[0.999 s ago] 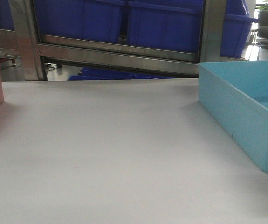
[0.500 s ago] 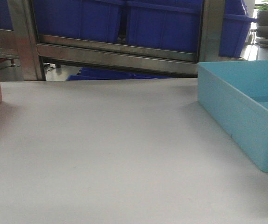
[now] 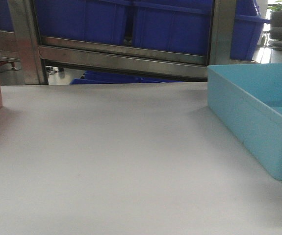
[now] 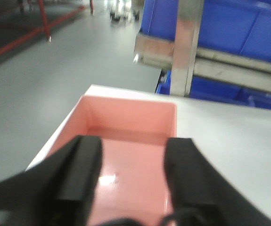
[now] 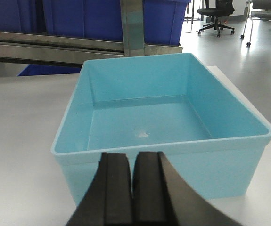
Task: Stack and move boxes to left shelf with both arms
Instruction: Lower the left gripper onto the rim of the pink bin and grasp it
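- Risk, right side: the right gripper has its fingers pressed together with nothing between. Advanced like this, they would likely shove the turquoise bin along the tabletop rather than take its rim.
- Risk, left side: a hold on one wall only may let the pink bin tilt or slip on lifting, as its plastic looks smooth.
- Risk, stacking: the two bins sit well apart at opposite edges of the front view, so a skewed carry could catch rim on rim.
- Position, left: the left gripper has its fingers spread, poised over the pink bin's open interior. Contact cannot be told.
- Position, right: the fingertips are just before the turquoise bin's near wall, about rim level, seemingly apart from it.
- Destination: the left shelf is not in view. A steel rack with dark blue bins stands behind the tabletop.
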{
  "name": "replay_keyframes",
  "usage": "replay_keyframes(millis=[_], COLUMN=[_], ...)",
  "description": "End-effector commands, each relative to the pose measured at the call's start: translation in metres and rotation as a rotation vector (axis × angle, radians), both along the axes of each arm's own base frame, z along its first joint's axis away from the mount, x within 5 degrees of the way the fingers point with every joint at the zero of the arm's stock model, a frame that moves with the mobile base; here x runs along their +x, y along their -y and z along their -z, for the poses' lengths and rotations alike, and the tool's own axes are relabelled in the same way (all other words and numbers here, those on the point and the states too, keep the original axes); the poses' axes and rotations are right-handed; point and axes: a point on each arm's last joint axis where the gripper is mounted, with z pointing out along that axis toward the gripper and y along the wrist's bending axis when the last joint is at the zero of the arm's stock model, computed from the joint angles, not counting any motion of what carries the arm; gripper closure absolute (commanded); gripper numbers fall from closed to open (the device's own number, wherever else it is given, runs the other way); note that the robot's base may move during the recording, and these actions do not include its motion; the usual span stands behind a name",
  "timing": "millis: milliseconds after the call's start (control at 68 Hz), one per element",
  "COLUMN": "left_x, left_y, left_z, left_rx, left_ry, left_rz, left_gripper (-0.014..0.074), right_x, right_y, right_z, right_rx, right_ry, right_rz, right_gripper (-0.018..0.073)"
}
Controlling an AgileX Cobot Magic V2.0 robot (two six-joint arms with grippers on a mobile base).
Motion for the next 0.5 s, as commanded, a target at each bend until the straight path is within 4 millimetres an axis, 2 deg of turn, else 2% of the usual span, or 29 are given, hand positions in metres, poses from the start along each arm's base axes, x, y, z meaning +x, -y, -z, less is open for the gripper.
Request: replay_keyframes(millis=[0, 73, 250, 367, 485], left_x=[0.022, 0.044, 0.097, 0.129, 0.151], left_y=[-0.002, -0.007, -0.029, -0.058, -0.096], left_z=[-0.026, -0.031, -0.031, -0.024, -0.014], left_rx=[-0.010, 0.003, 0.056, 0.009, -0.092], left_ry=[-0.008, -0.122, -0.375, -0.471, -0.491], left_rz=[-0.013, -0.050, -0.139, -0.183, -0.189], left_gripper=[0.0156, 0.0099, 0.0094, 0.0094, 0.0094], right_x=[-0.003, -0.003, -0.003, -0.003, -0.003], right_y=[0.000, 0.000, 0.000, 0.000, 0.000], right_z=[-0.016, -0.016, -0.016, -0.016, -0.016], right_rx=[-0.005, -0.005, -0.005, -0.005, -0.005], right_ry=[0.131, 0.131, 0.131, 0.131, 0.131], right_rz=[0.003, 0.003, 0.003, 0.003, 0.003], right_gripper=[0.0503, 0.0503, 0.0503, 0.0503, 0.0503])
